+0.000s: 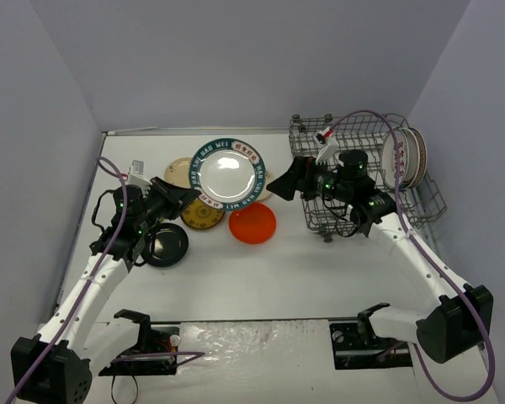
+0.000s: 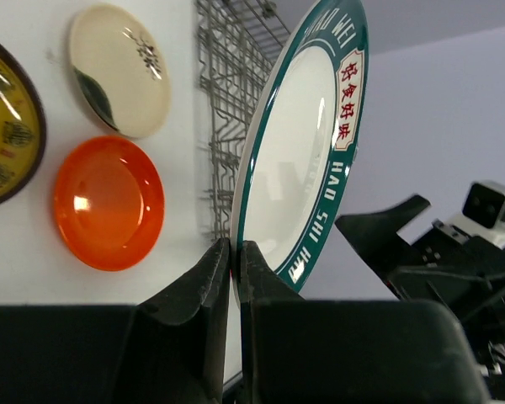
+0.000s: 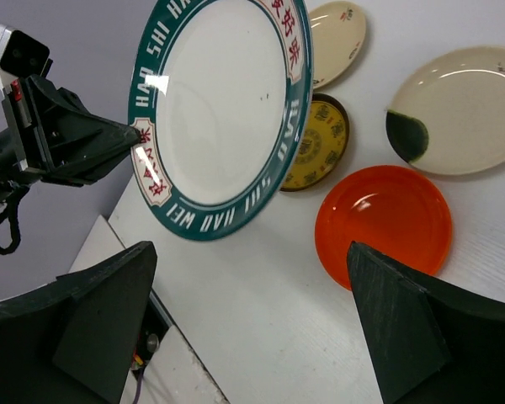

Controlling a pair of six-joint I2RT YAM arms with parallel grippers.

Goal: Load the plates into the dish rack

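Observation:
A white plate with a green lettered rim [image 1: 226, 175] is held face up above the table. My left gripper [image 1: 189, 195] is shut on its lower left rim, and in the left wrist view both fingers [image 2: 234, 252] pinch that rim [image 2: 307, 160]. My right gripper [image 1: 278, 185] stands open just right of the plate, apart from it; in the right wrist view its wide jaws [image 3: 251, 248] frame the table below the plate [image 3: 223, 109]. The grey wire dish rack [image 1: 316, 126] sits at the back right with patterned plates [image 1: 404, 158] standing at its right end.
Flat on the table lie an orange plate [image 1: 252, 223], a brown plate with a yellow centre [image 1: 202, 215], a black plate [image 1: 167, 246] and a cream plate [image 1: 178, 172]. A second cream plate [image 3: 463, 109] shows in the right wrist view. Walls close in on three sides.

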